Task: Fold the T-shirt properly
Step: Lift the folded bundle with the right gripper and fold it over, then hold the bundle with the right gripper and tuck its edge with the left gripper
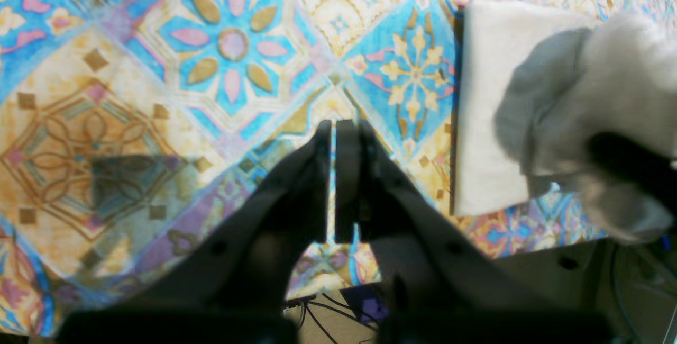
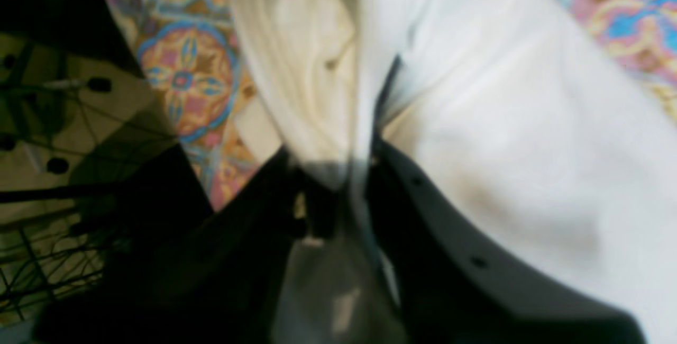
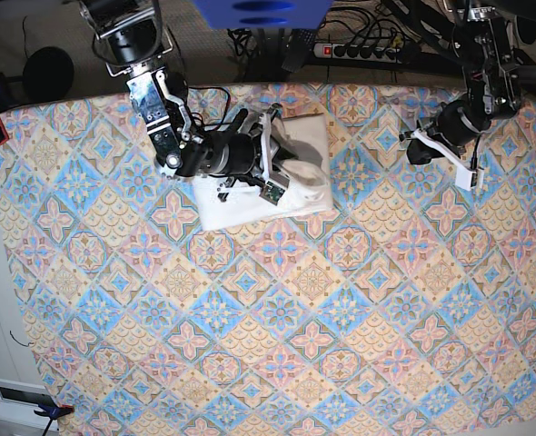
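The white T-shirt (image 3: pixel 236 211) lies folded into a small rectangle on the far part of the table, left of centre. Its print and neck label are hidden. My right gripper (image 3: pixel 291 159) is over it, shut on a bunched fold of its cloth (image 2: pixel 328 69), which it holds raised above the flat part. In the left wrist view the flat shirt (image 1: pixel 492 95) shows at the right, with the raised fold blurred in front of it. My left gripper (image 1: pixel 333 137) is shut and empty above the bare tablecloth, well right of the shirt; it also shows in the base view (image 3: pixel 413 145).
A patterned tablecloth (image 3: pixel 277 318) covers the whole table. A power strip (image 3: pixel 368 50) and cables lie beyond the far edge. A white box (image 3: pixel 18 400) sits at the near left corner, off the table. Red clamps hold the cloth corners.
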### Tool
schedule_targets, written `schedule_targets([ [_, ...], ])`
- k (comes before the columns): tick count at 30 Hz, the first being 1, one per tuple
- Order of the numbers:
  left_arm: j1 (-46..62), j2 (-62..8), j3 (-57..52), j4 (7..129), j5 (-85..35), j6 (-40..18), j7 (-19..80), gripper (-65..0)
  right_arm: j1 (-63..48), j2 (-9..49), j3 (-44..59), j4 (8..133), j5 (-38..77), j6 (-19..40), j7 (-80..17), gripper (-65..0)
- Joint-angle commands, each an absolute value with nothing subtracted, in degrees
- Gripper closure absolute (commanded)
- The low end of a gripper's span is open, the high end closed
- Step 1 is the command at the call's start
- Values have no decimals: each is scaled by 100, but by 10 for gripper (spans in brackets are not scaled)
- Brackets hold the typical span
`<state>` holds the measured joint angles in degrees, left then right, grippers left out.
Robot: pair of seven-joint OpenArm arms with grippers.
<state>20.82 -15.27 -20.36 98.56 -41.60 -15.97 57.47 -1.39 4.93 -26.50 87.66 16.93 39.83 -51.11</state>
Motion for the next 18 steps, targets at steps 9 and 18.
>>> schedule_targets([
  [9,2062,-1604,-2062,9947,-4251,-1622,5666,-1,154,189,-2782,8391,1833,4000,-4585,-180],
  [18,2062,-1604,-2062,9947,-4251,-1622,5666,-1,778,-207,-2774,7934,1833,4000,-4251,-211],
])
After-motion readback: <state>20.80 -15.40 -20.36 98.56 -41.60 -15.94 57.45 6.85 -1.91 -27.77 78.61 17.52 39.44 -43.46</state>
